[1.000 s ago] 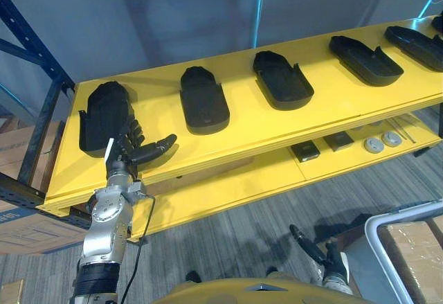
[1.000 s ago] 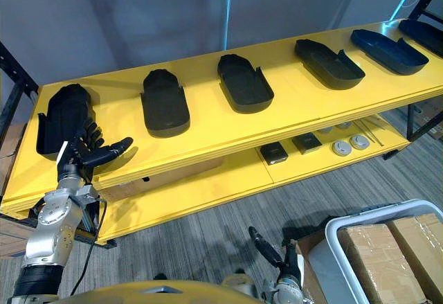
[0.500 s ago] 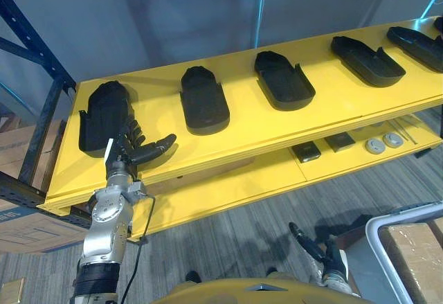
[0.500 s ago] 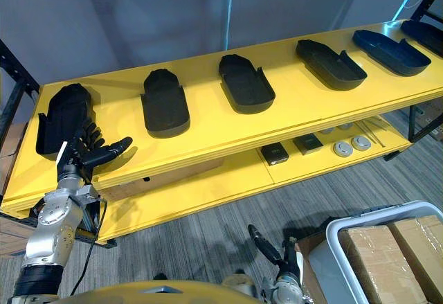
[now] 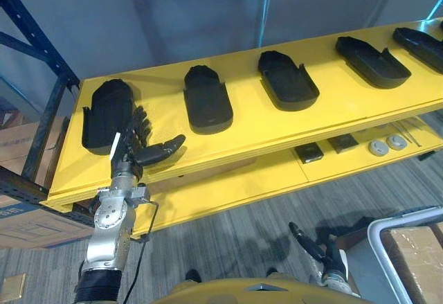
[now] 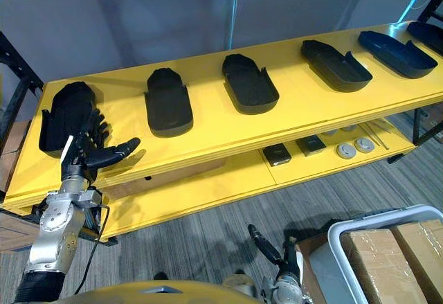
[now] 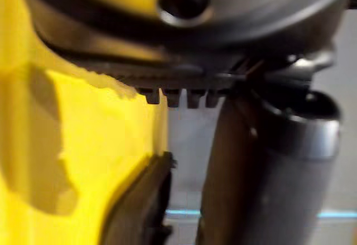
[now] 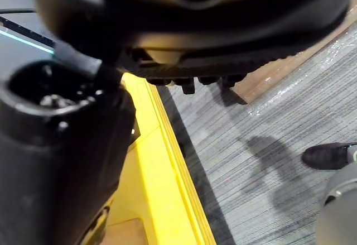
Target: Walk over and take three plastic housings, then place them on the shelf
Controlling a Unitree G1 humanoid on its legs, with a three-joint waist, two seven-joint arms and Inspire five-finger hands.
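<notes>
Left hand (image 5: 138, 146): open, fingers spread, at the front-left corner of the flat yellow shelf (image 5: 242, 120).
Black plastic housings (image 5: 206, 100): we see a row on the shelf, leftmost beside that hand.
Right hand (image 5: 318, 253): hangs low, relaxed, empty.

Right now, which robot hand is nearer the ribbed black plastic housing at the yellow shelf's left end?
Left. The left hand is open at the near edge of the black housing; the right hand hangs near the robot's body, far right.

Eye views share the yellow shelf (image 5: 242, 120) from above; wrist views hug it
</notes>
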